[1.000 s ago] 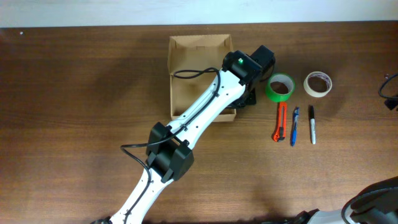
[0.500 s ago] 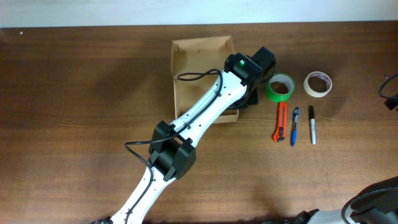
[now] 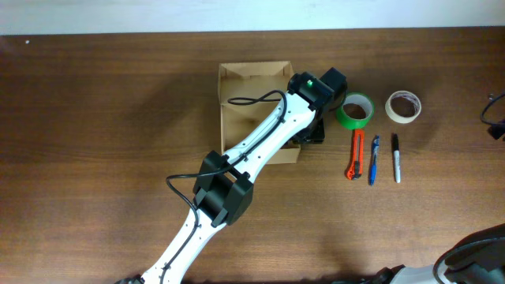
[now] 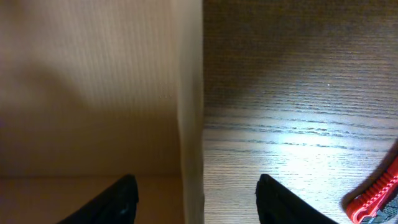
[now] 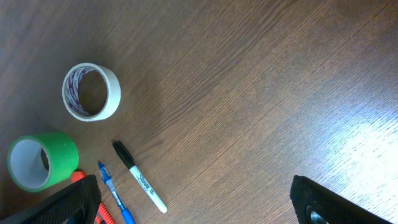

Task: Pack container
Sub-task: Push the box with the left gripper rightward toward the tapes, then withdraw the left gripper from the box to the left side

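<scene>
Jaws of left gripper (image 4: 196, 190) apart, straddling cardboard box (image 4: 87, 93) side wall; right gripper (image 5: 194, 186) jaws apart above table (image 5: 249, 93).

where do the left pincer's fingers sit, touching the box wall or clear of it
Apart. The left wrist view shows the container wall running between the left pincer's open fingers, with a clear gap on each side.
</scene>
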Controlling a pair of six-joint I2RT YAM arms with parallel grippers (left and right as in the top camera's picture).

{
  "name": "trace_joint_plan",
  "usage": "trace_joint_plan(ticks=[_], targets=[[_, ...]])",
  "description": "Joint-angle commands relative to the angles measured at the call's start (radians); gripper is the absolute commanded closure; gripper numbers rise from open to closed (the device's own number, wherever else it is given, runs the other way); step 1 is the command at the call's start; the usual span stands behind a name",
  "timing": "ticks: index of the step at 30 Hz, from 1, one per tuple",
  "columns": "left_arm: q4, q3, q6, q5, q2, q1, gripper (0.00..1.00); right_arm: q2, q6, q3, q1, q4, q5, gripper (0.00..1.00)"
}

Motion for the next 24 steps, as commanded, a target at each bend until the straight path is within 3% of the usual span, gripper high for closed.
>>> trace_joint_plan(ticks=[1, 6, 10, 15, 24], targets=[[-0.005, 0.016, 0.033, -0.017, 0.003, 0.002, 0.38, 0.006, -0.005, 0.009, -0.002, 0.000, -0.009, 0.01], [-0.058, 0.086, 0.060, -0.093, -0.002, 0.002, 0.38, 0.006, -0.004, 0.009, -0.002, -0.001, -0.009, 0.01], [-0.156, 0.254, 0.087, -0.172, -0.005, 0.002, 0.37, 0.006, -0.005, 0.009, -0.002, 0.000, -0.009, 0.01], [-0.204, 0.470, 0.240, -0.238, -0.035, 0.010, 0.28, 0.006, -0.004, 0.009, -0.002, 0.000, -0.009, 0.01], [-0.204, 0.492, 0.364, -0.353, -0.270, 0.117, 0.24, 0.006, -0.004, 0.009, -0.002, -0.001, -0.009, 0.01]])
